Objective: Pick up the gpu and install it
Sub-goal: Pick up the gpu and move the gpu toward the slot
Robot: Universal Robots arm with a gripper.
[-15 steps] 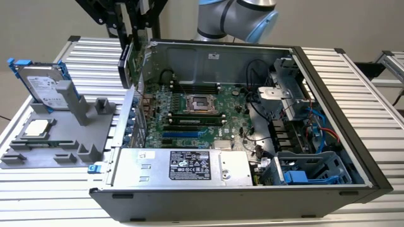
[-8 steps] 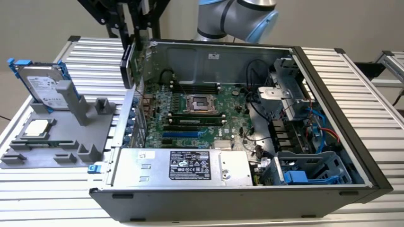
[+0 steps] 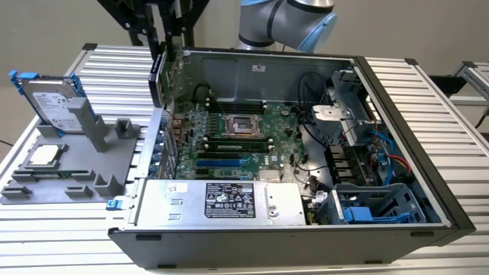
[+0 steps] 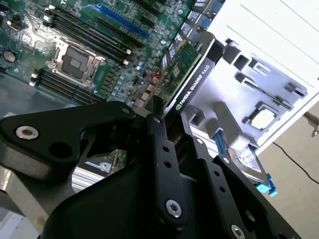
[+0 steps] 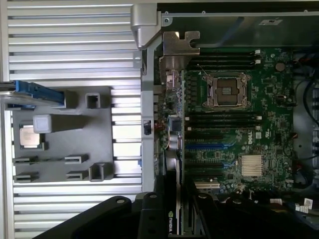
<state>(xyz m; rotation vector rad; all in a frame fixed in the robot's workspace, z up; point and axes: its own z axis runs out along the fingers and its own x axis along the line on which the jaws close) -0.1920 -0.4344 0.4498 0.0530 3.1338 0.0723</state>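
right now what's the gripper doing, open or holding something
gripper: closed, holding the gpu

White lettering runs along the black edge of the thin green gpu card [image 4: 182, 62]. A white printed label sits on the silver power-supply box [image 3: 169, 209].

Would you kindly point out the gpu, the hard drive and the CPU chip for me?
gpu [image 4: 182, 65]: second wrist view, green board face.
hard drive [image 3: 50, 106]: exterior view, silver top face.
CPU chip [image 3: 44, 154]: exterior view, silver lid.
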